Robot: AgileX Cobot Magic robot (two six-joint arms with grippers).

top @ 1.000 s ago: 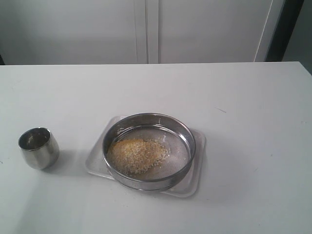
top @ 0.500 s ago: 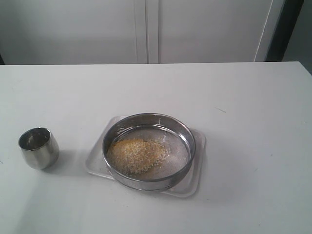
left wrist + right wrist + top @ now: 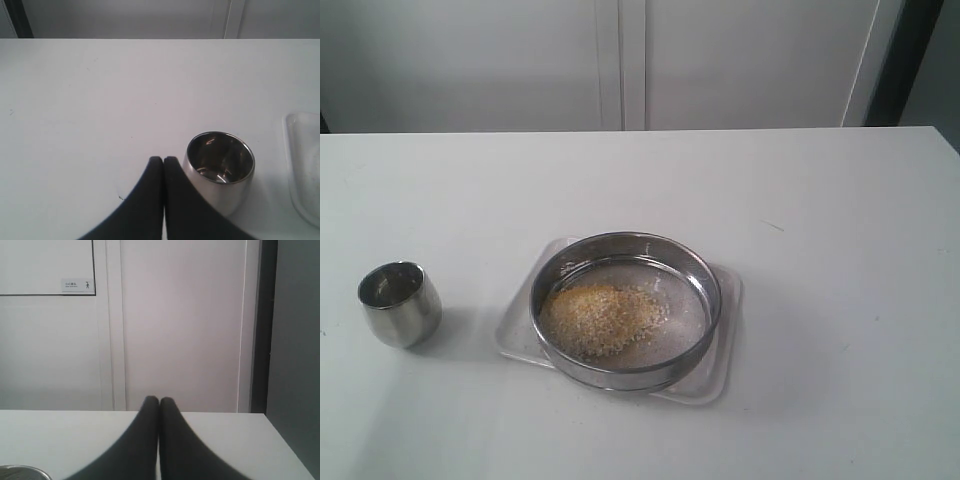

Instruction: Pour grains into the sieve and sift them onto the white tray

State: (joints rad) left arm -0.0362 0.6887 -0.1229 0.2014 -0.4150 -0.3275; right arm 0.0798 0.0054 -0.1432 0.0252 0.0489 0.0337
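Note:
The wide steel sieve [image 3: 625, 250] rests on the white tray [image 3: 725, 350] in the middle of the table. A sandy heap of yellow and pale grains [image 3: 600, 318] lies on the left part of its mesh. A small rounded steel cup [image 3: 400, 303] stands upright and empty at the left; the left wrist view shows the cup [image 3: 220, 172] too. My left gripper [image 3: 163, 161] is shut, empty, raised short of the cup. My right gripper [image 3: 159, 401] is shut and empty, raised over the table. Neither gripper appears in the exterior view.
The white table [image 3: 820, 200] runs back to pale cabinet doors [image 3: 620, 60]. A corner of the tray [image 3: 302, 165] shows in the left wrist view, and a sliver of the sieve rim [image 3: 20, 472] in the right wrist view.

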